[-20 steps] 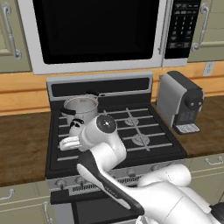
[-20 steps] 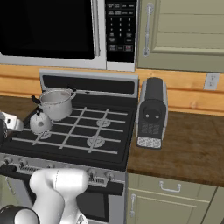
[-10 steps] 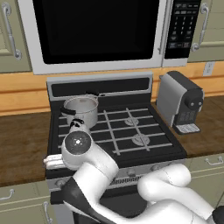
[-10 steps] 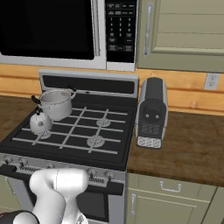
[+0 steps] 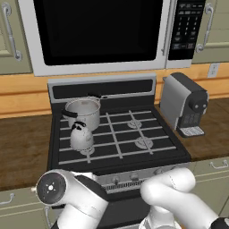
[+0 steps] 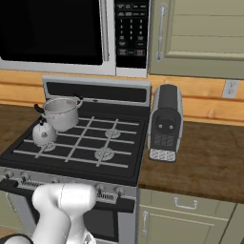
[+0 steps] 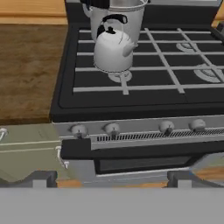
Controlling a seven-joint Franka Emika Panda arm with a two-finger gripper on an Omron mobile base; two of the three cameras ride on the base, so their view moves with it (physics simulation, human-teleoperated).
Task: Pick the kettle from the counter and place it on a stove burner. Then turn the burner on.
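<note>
Turning the wrong knob is judged the main risk: the kettle is seen on the front-left stove burner, just before the steel saucepan, and four alike knobs sit in a row. Jaws are held wide, empty. A glancing contact could slip off.

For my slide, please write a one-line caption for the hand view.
Kettle sits on the front-left stove burner before a steel pot, with four control knobs facing the open fingers.
</note>
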